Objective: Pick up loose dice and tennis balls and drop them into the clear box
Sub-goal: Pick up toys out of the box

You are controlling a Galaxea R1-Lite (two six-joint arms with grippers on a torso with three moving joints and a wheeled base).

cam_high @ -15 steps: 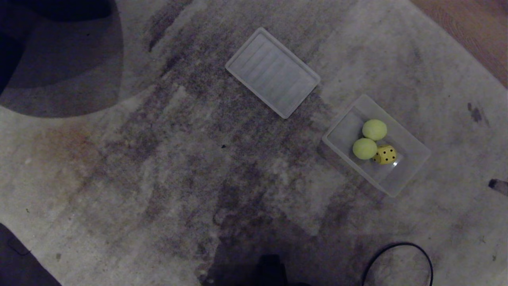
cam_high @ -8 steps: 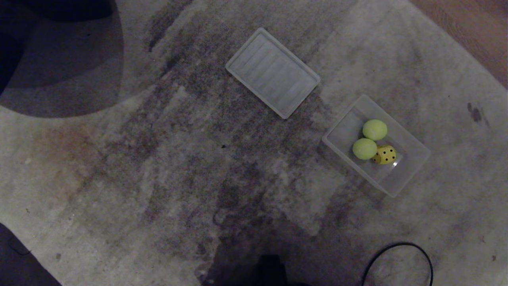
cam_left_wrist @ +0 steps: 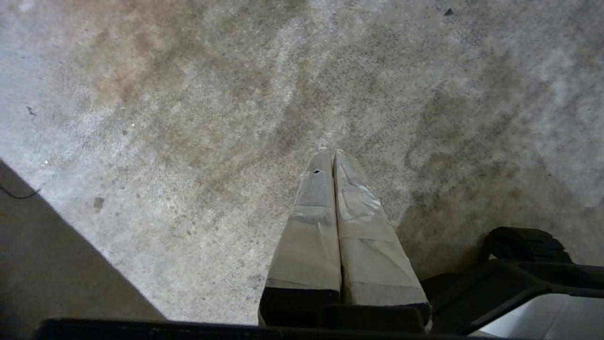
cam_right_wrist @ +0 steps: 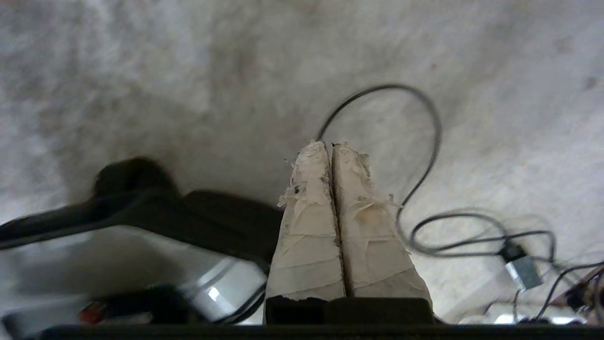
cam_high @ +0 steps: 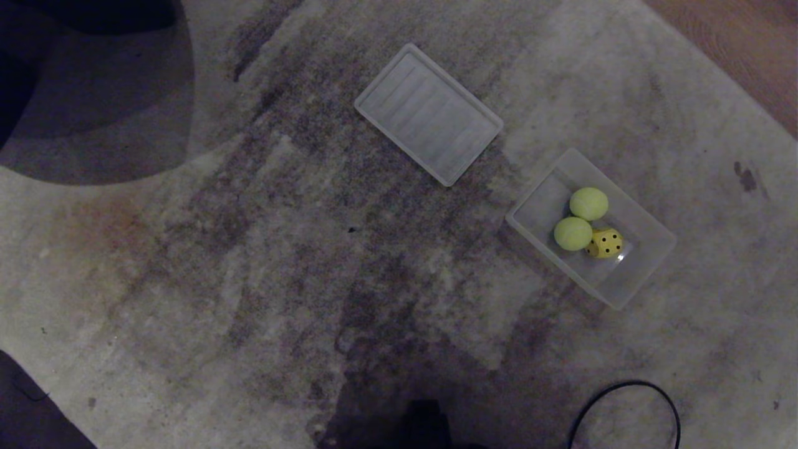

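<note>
This looks like a room in a home, seen from above. A large pale rug [cam_high: 249, 262] with worn grey marks covers most of the floor, and brown wooden floor [cam_high: 748, 43] shows past its far right corner. A black cable [cam_high: 623, 399] lies looped near the rug's near edge.

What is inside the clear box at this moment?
The clear box holds two tennis balls and a yellow die, clustered together. The lower ball overlaps the die's edge. No other dice show; nothing visible beneath them.
</note>
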